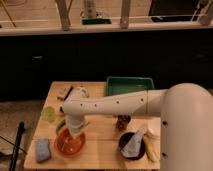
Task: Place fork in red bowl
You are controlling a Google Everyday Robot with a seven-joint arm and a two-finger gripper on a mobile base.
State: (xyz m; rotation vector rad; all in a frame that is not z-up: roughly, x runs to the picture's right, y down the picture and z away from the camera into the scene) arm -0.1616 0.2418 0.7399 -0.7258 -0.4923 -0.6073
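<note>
Presently the gripper (75, 133) hangs at the end of the downturned wrist, directly over the red bowl (62, 148). It sits low enough to overlap the bowl's far rim in the camera view. Its state cannot be told: whether it is spread, pressed together or pinching the fork does not show. The fork itself cannot be picked out anywhere. If it is being carried, it is hidden at the gripper, above the bowl's inside (this is inference, not observation).

Risks, as judged:

1. A release from too high or off-centre could let the fork strike the rim. It could then tip out onto the wooden table (102, 147) or skid toward the blue sponge (43, 149) just beside the bowl.
2. The bowl is shallow and looks light. A descent that goes too deep could press on it and shove or tilt it, and it stands near the table's front edge.
3. A long handle left resting on the rim may overbalance and fall out.

The light-green dish (48, 114) and the dark bowl (122, 146) lie apart from the drop point, so the risk of confusing them with the target is small.

Markings: no brand, label or writing can be read on any item.
</note>
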